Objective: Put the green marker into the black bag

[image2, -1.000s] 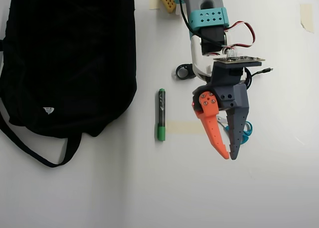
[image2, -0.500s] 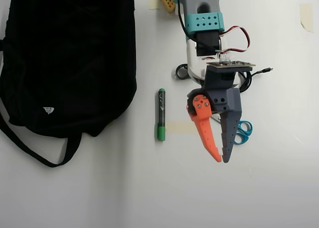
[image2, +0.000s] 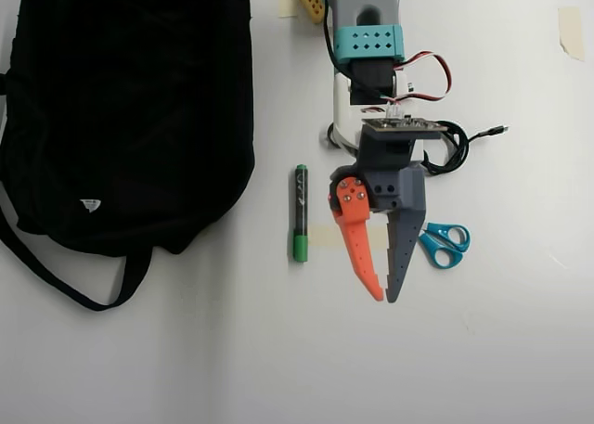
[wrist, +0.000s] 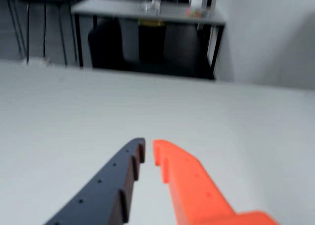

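Observation:
The green marker (image2: 300, 212) lies flat on the white table, lengthwise up and down in the overhead view, green cap toward the bottom. The black bag (image2: 121, 109) fills the upper left, with a white logo patch and a strap looping below it. My gripper (image2: 384, 299) hovers to the right of the marker, one orange and one dark grey finger pointing down the picture. Its tips almost touch and hold nothing. In the wrist view my gripper (wrist: 148, 150) shows the same narrow gap over bare table; neither marker nor bag appears there.
Small teal scissors (image2: 444, 244) lie just right of the gripper. A strip of tape (image2: 325, 236) sits on the table beside the marker. More tape (image2: 572, 30) marks the top right corner. A dark desk (wrist: 147, 11) stands beyond the table's far edge.
The arm has swung left toward the marker, uncovering the scissors. The fingers have stayed nearly closed throughout. Marker and bag have not moved.

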Available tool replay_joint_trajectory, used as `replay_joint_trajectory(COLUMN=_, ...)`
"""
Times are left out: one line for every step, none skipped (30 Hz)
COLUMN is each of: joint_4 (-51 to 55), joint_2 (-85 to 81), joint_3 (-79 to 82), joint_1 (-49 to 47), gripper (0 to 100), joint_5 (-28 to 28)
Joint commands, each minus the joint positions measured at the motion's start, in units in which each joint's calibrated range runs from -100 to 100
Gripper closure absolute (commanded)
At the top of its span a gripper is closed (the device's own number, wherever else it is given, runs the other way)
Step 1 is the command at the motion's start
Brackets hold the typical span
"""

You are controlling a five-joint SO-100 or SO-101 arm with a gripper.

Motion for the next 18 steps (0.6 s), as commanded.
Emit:
replay_joint_trajectory(joint_4=5.9, joint_2=-0.5, joint_3=-2.1, joint_1=0.2, gripper=98, joint_5=0.3)
replay_joint_trajectory(joint_4=7.4, joint_2=-0.5, joint_3=-2.1, joint_1=0.2, gripper=98, joint_5=0.3)
replay_joint_trajectory(joint_4=8.8, joint_2=-0.7, joint_3=-2.1, joint_1=0.2, gripper=98, joint_5=0.3)
replay_joint_trajectory(joint_4=10.3, joint_2=-0.9, joint_3=-2.1, joint_1=0.2, gripper=98, joint_5=0.3)
replay_joint_trajectory(joint_4=12.1, joint_2=-1.0, joint_3=-2.1, joint_1=0.2, gripper=98, joint_5=0.3)
replay_joint_trajectory(joint_4=16.3, joint_2=-1.6, joint_3=-2.1, joint_1=0.2, gripper=98, joint_5=0.3)
replay_joint_trajectory(joint_4=18.5, joint_2=-1.7, joint_3=-2.2, joint_1=0.2, gripper=98, joint_5=0.3)
replay_joint_trajectory(joint_4=20.3, joint_2=-1.8, joint_3=-2.2, joint_1=0.1, gripper=98, joint_5=0.3)
replay_joint_trajectory(joint_4=22.0, joint_2=-1.8, joint_3=-2.2, joint_1=-0.1, gripper=98, joint_5=0.3)
replay_joint_trajectory(joint_4=23.5, joint_2=-1.9, joint_3=-2.2, joint_1=-0.1, gripper=98, joint_5=0.3)
replay_joint_trajectory(joint_4=25.3, joint_2=-1.9, joint_3=-2.2, joint_1=-0.3, gripper=98, joint_5=0.3)
replay_joint_trajectory(joint_4=29.1, joint_2=-2.0, joint_3=-2.2, joint_1=-0.5, gripper=98, joint_5=0.3)
replay_joint_trajectory(joint_4=31.0, joint_2=-2.0, joint_3=-2.3, joint_1=-0.6, gripper=98, joint_5=0.3)
replay_joint_trajectory(joint_4=32.9, joint_2=-2.0, joint_3=-2.7, joint_1=-0.7, gripper=98, joint_5=0.3)
replay_joint_trajectory(joint_4=35.3, joint_2=-2.0, joint_3=-3.8, joint_1=-0.9, gripper=98, joint_5=0.3)
replay_joint_trajectory(joint_4=38.1, joint_2=-2.0, joint_3=-5.5, joint_1=-1.1, gripper=98, joint_5=0.3)
replay_joint_trajectory(joint_4=41.3, joint_2=-2.0, joint_3=-7.4, joint_1=-1.3, gripper=98, joint_5=0.3)
replay_joint_trajectory(joint_4=44.6, joint_2=-2.0, joint_3=-9.5, joint_1=-1.4, gripper=98, joint_5=0.3)
